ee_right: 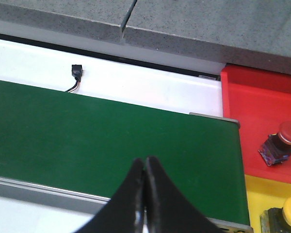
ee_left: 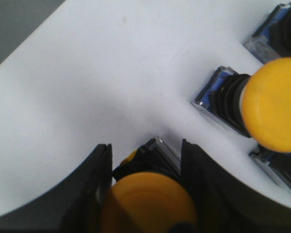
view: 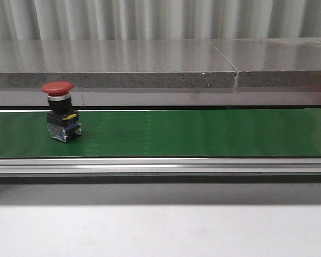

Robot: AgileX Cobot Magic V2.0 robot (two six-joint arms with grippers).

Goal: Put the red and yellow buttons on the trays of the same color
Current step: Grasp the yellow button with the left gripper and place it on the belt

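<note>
Belt (view: 203, 133): a long green strip that runs from side to side in the front view, with a gray stone ledge (view: 150, 64) behind it and a metal rail along its near edge
White top (ee_left: 111, 73): the flat white surface under the left gripper, with yellow buttons standing on it
Red tray (ee_right: 254, 111): past the end of the belt in the right wrist view, next to the ledge
Yellow tray (ee_right: 271, 199): touching the red tray's near edge, only a part shows
Left gripper (ee_left: 145, 174): its two black fingers are clenched on a yellow button (ee_left: 150, 204), one finger on each side of the button's body, low over the white top
Right gripper (ee_right: 145, 194): hangs over the near edge of the belt, its dark fingers pressed together with nothing between them
Red button (view: 60, 111): stands upright on the belt near its left end, red cap on top, black and blue body below
Second red button (ee_right: 280, 142): lies tilted in the red tray, close to the edge that meets the yellow tray
Other yellow button (ee_left: 262, 104): lies on the white top near the held one, not touching it, with bits of two more at the picture edge
Button in yellow tray (ee_right: 286, 213): yellow cap, mostly cut off at the corner
</note>
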